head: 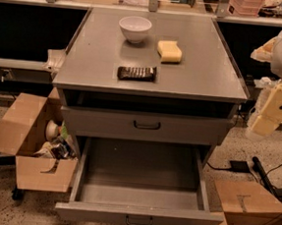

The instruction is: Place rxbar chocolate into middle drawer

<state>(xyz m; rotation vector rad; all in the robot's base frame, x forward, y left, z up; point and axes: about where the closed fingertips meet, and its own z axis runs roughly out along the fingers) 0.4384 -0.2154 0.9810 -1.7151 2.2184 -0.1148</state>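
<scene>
Rxbar chocolate (136, 73) is not yet stowed: nearest you the middle drawer (98, 212) stands pulled open, and beyond it the bar lies flat on the cabinet top (96, 61). The gripper (272, 111) hangs beside the cabinet, clear of the bar. It is open and empty, so both pick and place remain.

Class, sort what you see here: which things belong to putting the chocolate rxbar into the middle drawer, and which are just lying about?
Belong to the job:
rxbar chocolate, on the cabinet
middle drawer, pulled open
gripper, right of the cabinet

Just lying about:
white bowl
yellow sponge
cardboard box, on the floor at left
</scene>
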